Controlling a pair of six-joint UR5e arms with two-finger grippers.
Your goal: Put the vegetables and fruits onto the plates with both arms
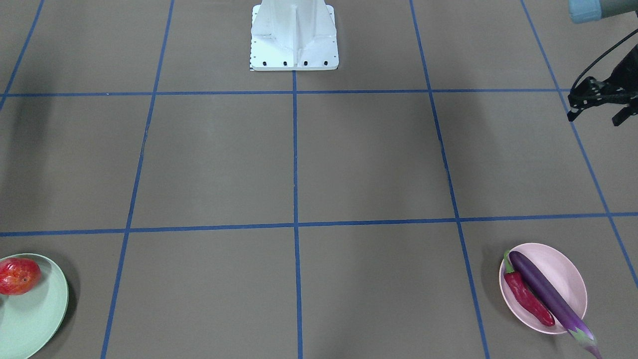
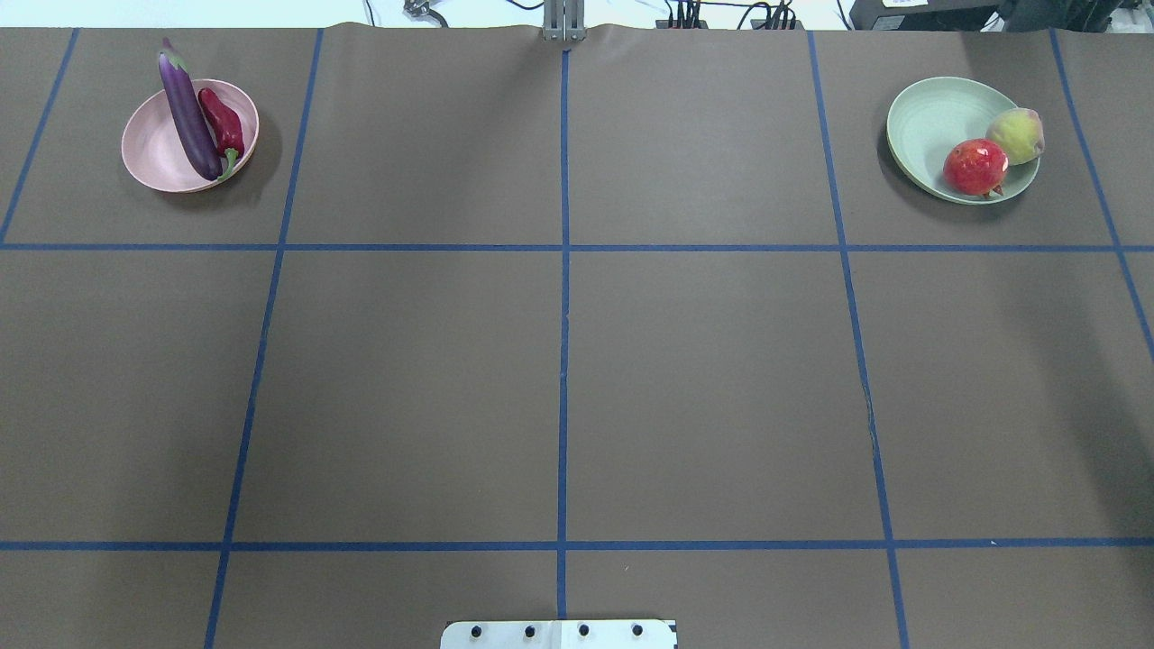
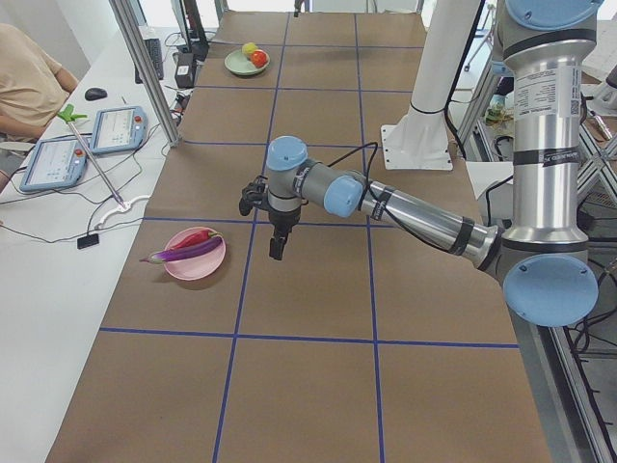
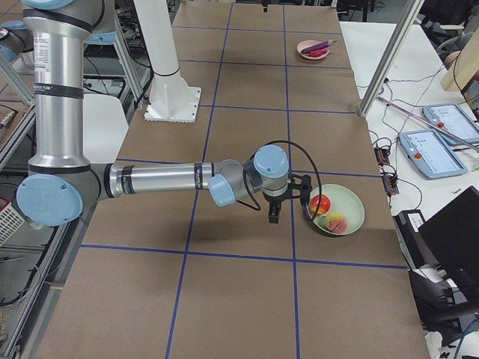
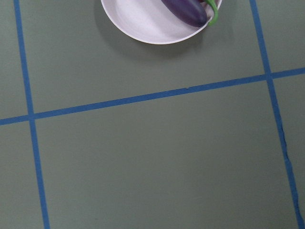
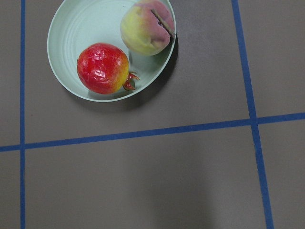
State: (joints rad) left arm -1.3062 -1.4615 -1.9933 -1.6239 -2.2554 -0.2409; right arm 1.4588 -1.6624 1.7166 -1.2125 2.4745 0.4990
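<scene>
Since the eggplant (image 2: 187, 113) and chili (image 2: 223, 126) lie on the pink plate (image 2: 149, 153), and the round fruit (image 2: 975, 167) and peach (image 2: 1015, 135) on the green plate (image 2: 929, 117), nothing appears left to place. The left gripper (image 3: 277, 251) and right gripper (image 4: 274, 217) hang beside the plates; both are open.

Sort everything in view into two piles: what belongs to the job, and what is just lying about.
Job:
eggplant and chili, on the pink plate
red fruit and peach, on the green plate
left arm, right arm

Lying about:
white base block
pendants
mouse
laptop
</scene>
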